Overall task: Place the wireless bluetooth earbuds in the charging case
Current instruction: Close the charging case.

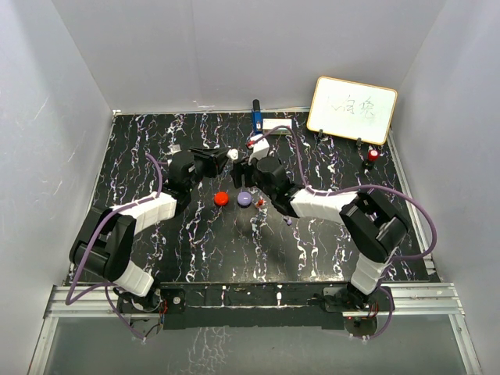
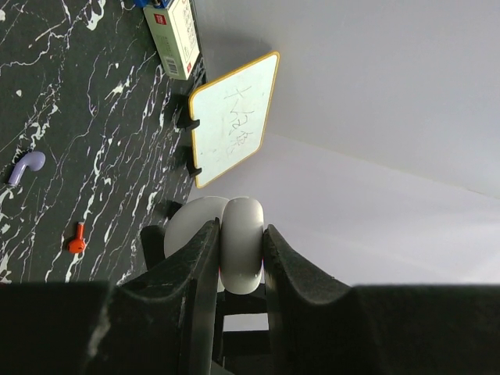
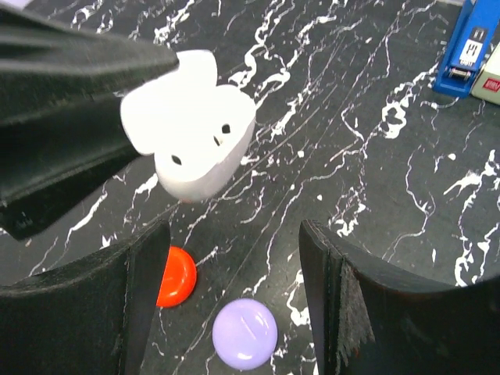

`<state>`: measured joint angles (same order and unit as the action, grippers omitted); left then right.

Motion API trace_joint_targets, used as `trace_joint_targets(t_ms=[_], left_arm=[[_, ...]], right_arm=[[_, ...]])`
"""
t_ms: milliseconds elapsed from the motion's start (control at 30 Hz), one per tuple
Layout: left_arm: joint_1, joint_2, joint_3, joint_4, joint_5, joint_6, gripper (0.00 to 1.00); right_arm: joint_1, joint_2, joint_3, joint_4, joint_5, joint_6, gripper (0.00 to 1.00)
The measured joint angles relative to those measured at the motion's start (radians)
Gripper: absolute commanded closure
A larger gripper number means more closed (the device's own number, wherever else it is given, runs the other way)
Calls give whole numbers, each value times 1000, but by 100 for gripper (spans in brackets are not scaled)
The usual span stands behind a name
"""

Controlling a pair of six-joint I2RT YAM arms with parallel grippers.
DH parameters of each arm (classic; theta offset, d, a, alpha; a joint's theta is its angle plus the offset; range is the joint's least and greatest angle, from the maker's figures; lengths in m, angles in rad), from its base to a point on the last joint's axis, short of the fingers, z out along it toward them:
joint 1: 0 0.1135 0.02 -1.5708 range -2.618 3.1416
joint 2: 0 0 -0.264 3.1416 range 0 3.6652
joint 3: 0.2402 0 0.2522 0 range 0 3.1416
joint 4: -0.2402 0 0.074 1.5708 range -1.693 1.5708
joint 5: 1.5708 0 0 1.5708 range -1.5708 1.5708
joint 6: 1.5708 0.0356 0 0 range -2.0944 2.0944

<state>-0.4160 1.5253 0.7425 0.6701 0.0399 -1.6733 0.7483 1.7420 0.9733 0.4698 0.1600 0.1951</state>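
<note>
— Is anything going into the charging case (image 3: 191, 133) yet?
— Not that I'm seeing. The left gripper (image 2: 241, 234) is pinching the case by its sides and holding it up off the table (image 1: 195, 250). The lid is hanging open, and both sockets are looking empty from here
— And what's meant to go in it?
— A purple earbud (image 2: 27, 166) and a red earbud (image 2: 76, 242) are lying on the black table, well apart from the case. A white one I'm not finding
— What's the right gripper (image 3: 234, 234) doing?
— Hovering just in front of the case, jaws standing wide with nothing between them. Below it a red puck (image 3: 176, 275) and a purple puck (image 3: 244, 333) are sitting side by side
— So the job is barely beginning?
— I'm judging so. The case is being presented, but those earbuds are waiting to be picked up and seated
</note>
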Motion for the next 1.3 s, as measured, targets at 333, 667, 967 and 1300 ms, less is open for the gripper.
trace_joint_targets(t_ms=[333, 667, 967, 1300], left_arm=[[-7, 0, 0, -2, -8, -11, 100], [-7, 1, 0, -2, -7, -17, 100], [-7, 1, -8, -2, -7, -31, 100], [-8, 1, -38, 13, -16, -56, 100]], right_arm=[[1, 55, 37, 44, 34, -7, 35], [1, 65, 53, 66, 60, -10, 35], [3, 86, 66, 82, 90, -10, 35], [5, 86, 64, 84, 152, -14, 34]])
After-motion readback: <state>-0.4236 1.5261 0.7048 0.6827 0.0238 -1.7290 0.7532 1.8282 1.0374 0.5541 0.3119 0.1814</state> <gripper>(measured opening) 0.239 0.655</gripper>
